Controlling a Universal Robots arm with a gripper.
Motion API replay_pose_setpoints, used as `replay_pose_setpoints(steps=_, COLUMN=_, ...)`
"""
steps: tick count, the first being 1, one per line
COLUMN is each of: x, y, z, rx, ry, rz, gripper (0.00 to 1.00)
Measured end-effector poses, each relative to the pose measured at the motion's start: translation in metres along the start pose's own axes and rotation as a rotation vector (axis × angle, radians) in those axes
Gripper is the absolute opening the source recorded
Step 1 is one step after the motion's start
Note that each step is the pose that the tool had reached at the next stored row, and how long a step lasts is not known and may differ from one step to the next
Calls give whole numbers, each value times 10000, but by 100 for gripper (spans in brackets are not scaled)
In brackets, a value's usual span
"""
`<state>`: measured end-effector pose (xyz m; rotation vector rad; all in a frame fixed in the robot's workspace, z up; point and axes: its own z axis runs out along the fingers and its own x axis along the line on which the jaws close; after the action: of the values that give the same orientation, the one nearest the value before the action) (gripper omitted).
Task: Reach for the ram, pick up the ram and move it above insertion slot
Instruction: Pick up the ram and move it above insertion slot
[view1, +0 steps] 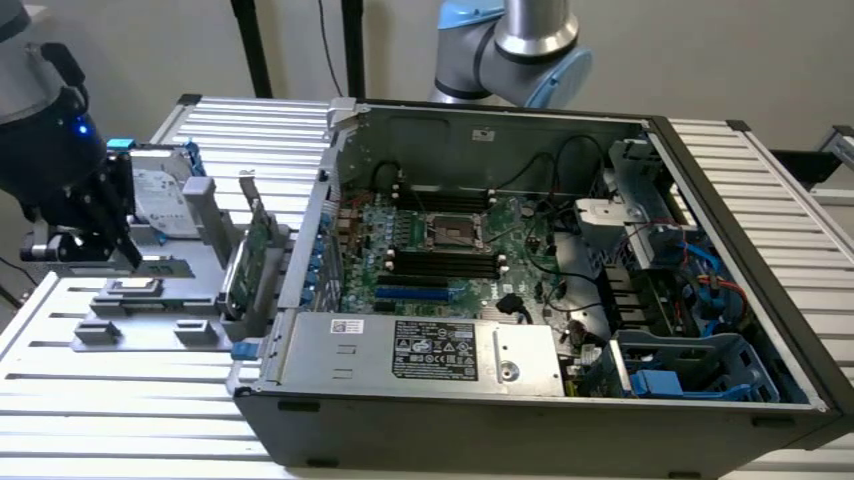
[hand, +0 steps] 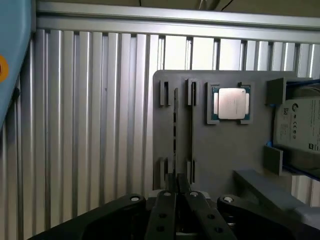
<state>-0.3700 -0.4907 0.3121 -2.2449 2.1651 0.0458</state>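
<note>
The ram (hand: 175, 131) is held on edge in my gripper above the grey holder plate (hand: 220, 150), seen as a thin dark strip between pairs of slotted posts. My gripper (hand: 178, 192) is closed on the ram, lined up with its length. In the exterior view the gripper (view1: 83, 245) is at the far left, just above the grey holder plate (view1: 140, 320), well away from the open computer case (view1: 534, 250). The black memory slots (view1: 441, 262) lie on the green motherboard inside the case.
A square silver processor chip (hand: 231, 103) sits in a recess in the plate, and a hard drive (hand: 300, 125) stands at the plate's edge. A green expansion card (view1: 254, 260) stands between the plate and the case. The ribbed metal table (hand: 90, 125) surrounds them.
</note>
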Motion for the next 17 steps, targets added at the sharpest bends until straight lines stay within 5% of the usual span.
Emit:
replay_pose_setpoints(steps=11, x=-10, y=-224, z=-493, rx=-13, ry=-83, rz=-242, gripper=13)
replay_pose_setpoints(steps=17, x=-10, y=-430, z=-620, rx=-9, ry=-207, rz=-251, gripper=13)
